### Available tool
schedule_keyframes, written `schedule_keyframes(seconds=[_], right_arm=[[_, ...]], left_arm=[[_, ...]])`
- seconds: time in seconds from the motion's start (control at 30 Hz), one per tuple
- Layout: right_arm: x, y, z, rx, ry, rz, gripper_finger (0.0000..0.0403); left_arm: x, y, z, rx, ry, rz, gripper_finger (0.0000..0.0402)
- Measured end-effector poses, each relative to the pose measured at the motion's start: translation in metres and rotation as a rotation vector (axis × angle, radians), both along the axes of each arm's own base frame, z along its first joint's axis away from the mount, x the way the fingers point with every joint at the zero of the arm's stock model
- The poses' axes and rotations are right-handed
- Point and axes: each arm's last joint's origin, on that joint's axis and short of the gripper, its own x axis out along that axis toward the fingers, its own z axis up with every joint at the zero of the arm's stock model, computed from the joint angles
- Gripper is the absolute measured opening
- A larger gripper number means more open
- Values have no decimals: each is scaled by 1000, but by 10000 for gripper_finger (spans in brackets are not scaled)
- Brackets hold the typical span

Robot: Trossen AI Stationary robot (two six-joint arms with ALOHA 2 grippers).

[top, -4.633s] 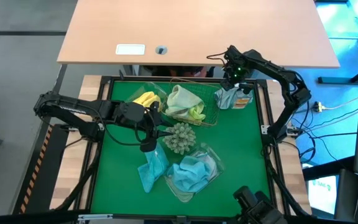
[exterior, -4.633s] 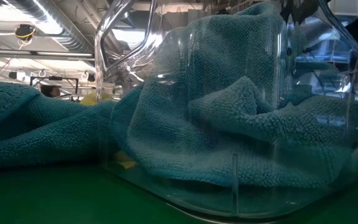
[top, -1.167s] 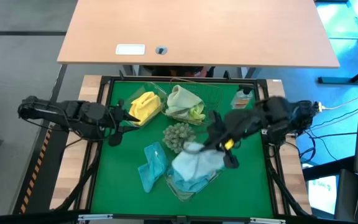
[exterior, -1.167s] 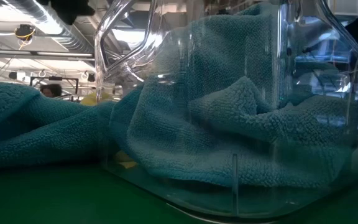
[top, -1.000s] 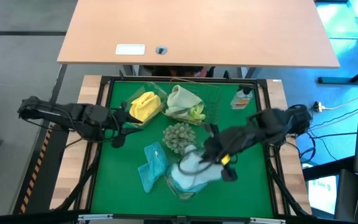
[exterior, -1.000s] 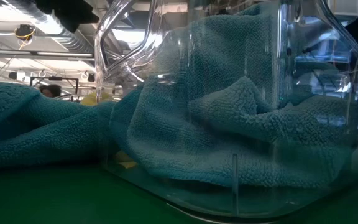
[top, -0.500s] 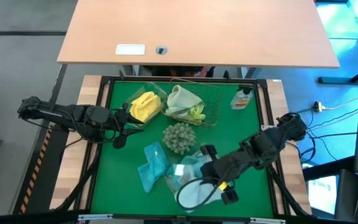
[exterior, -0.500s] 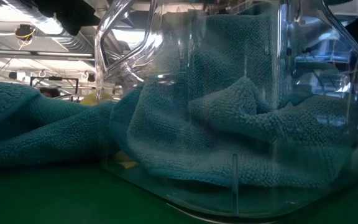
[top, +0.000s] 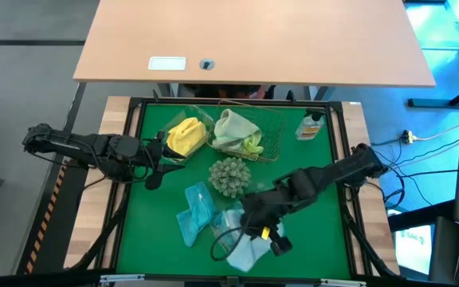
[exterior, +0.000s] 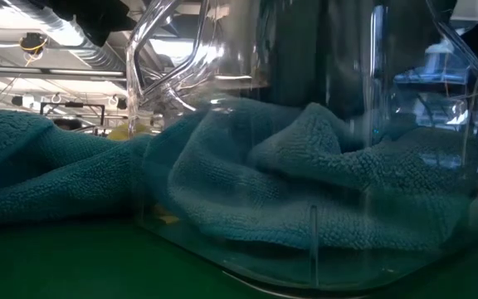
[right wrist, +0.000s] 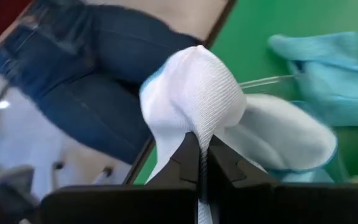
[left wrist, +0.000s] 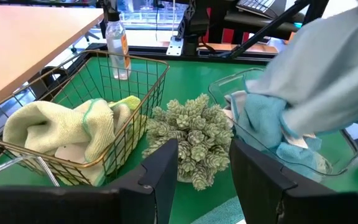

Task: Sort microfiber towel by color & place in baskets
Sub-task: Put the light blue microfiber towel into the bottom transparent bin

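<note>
My right gripper is over the near side of a clear tub and is shut on a pale blue towel. Light blue towels lie inside this tub, and another blue towel is spread on the mat beside it. A second clear tub holds a yellow towel. The wire basket holds sage and lime towels. My left gripper stays open near the yellow towel's tub, touching nothing. My right gripper pinches a bunched fold of the pale blue towel between its two shut fingers. The fold bulges out past the fingertips. The fingers point toward the table's near edge. The rest of the cloth hangs slack over the tub.
A spiky grey-green ball sits mid-mat between the basket and the near tub. A bottle with an orange label stands far right. A person in jeans stands beyond the near edge. A wooden desk lies beyond the far edge.
My right gripper has shut on the pale blue towel by the bottle and swung toward the near edge and left, carrying the towel across the near tub. In the low view the heap in that tub now stands lower.
</note>
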Motion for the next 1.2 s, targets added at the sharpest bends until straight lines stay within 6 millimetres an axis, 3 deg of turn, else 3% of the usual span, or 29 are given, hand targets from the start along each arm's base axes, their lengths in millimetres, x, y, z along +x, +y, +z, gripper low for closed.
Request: schedule_keyframes(seconds=[0.27, 0.47, 0.73, 0.97, 1.2], right_arm=[[22, -33, -45, 70, 40, 111, 5], [31, -67, -83, 138, 145, 64, 5], [29, -101, -133, 25, 245, -70, 5], [22, -109, -155, -214, 250, -126, 5], [22, -109, -157, -201, 266, -147, 5]], left_arm=[[0, 0, 0, -1, 0, 0, 140], [0, 0, 0, 0, 0, 0, 140], [0, 0, 0, 0, 0, 0, 140], [0, 0, 0, 0, 0, 0, 140], [0, -1, 0, -11, 4, -28, 140]])
